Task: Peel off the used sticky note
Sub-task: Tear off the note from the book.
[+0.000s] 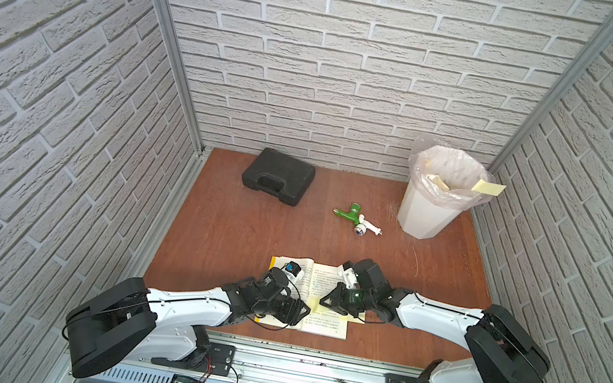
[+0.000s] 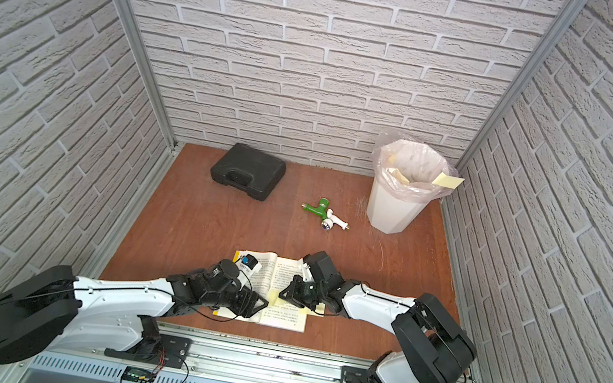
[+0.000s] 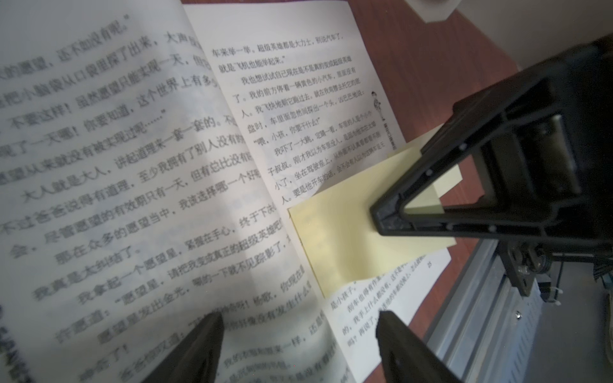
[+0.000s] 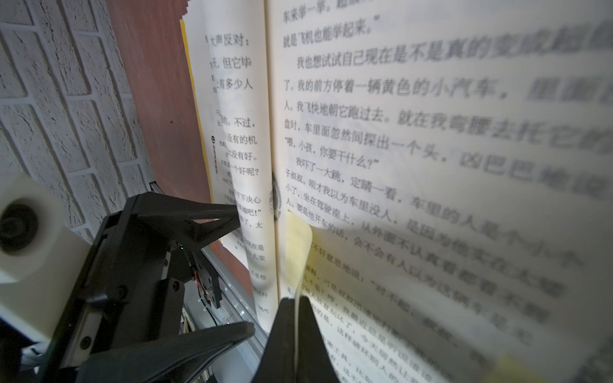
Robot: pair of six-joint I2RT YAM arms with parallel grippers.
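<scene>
Used sticky note pinched by right gripper on open book

The yellow note lies near the foot of the book's right-hand page; the right gripper's jaws are pressed together on its raised part, seemingly ready to peel. The left gripper, jaws spread and empty, bears on the book's left-hand pages, likely to steady it.

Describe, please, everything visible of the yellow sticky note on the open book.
The sticky note is pale yellow paper, rectangular, its visible face blank. It lies on a printed page of the open book, covering some lines of text. One part bends up off the page, pinched between the shut fingers of the right end effector.
</scene>
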